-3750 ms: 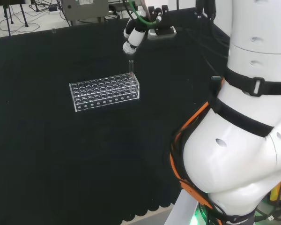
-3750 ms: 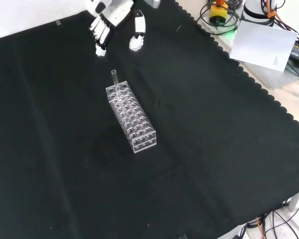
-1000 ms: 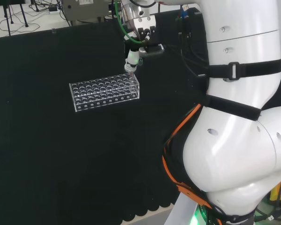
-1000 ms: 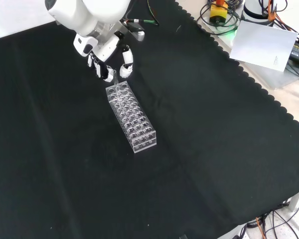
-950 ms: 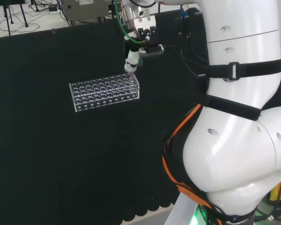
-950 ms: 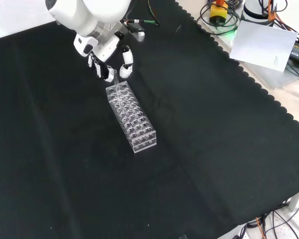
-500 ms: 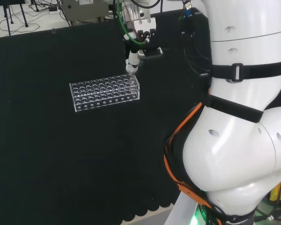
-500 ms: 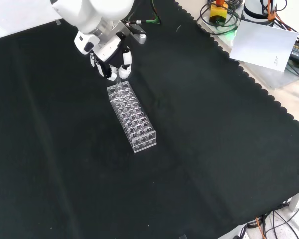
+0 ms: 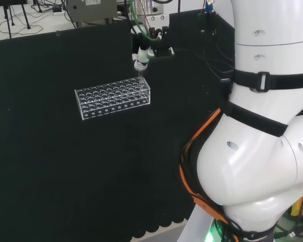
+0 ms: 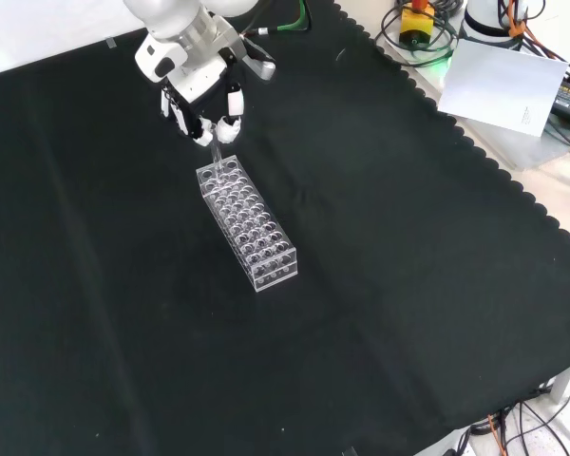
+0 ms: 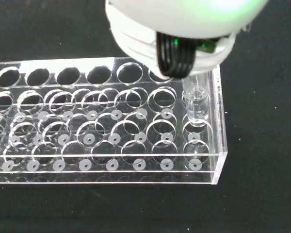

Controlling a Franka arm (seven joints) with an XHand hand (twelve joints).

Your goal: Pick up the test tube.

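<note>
Black and white hand [image 10: 201, 106], fingers pinching the clear glass test tube [image 10: 215, 153], has come down; tube is still in the transparent plastic rack [image 10: 256, 233].

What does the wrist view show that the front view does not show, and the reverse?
The wrist view alone shows the clear glass test tube's lower end standing in a hole at the end of the clear plastic rack, and the small white dots under each hole. The front view alone shows the black and white hand with fingers closed round the tube's top, most of the black cloth, and a white sheet of paper beside it. Both show the rack and the tube at its end.
</note>
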